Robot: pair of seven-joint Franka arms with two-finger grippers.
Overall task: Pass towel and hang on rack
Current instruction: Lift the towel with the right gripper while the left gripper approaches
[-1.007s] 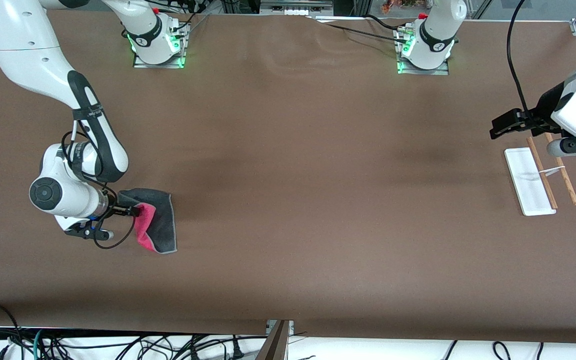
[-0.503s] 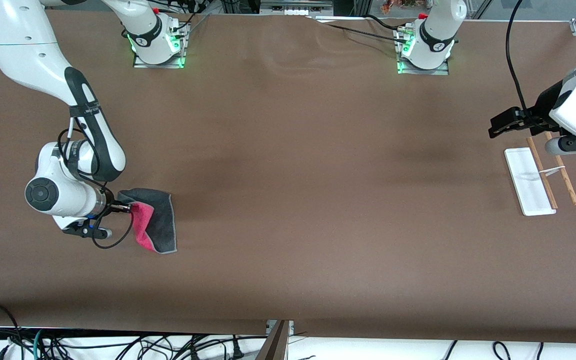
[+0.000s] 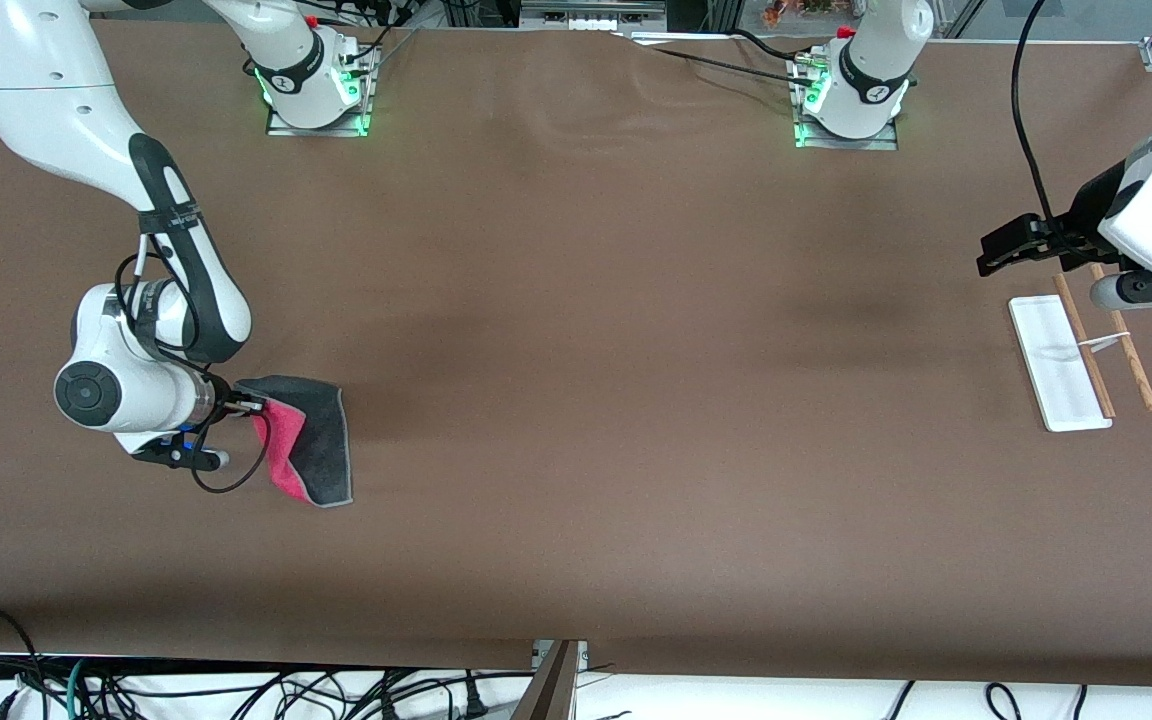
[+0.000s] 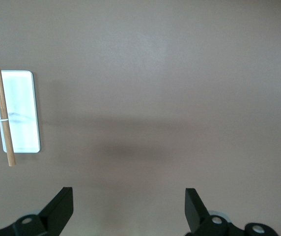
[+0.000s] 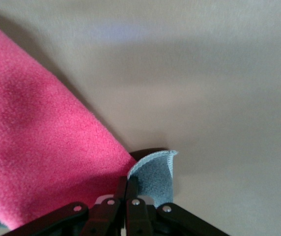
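Here, the brown desk (image 3: 576,400) carries the towel (image 3: 321,450) toward the right arm's end, and the rack (image 3: 1076,355) toward the left arm's end, well apart from it. The towel lies partly on the desk, dark grey with a pink-red fold turned up along the edge nearest the right hand (image 3: 254,406). That hand is pressed together on a corner of the towel, pink-red on one side of the fingers (image 5: 112,204) and grey on the other. The rack's white base lies flat, its two wooden rods side by side. The left hand (image 3: 996,255) hangs spread over bare desk just beside the rack, waiting.
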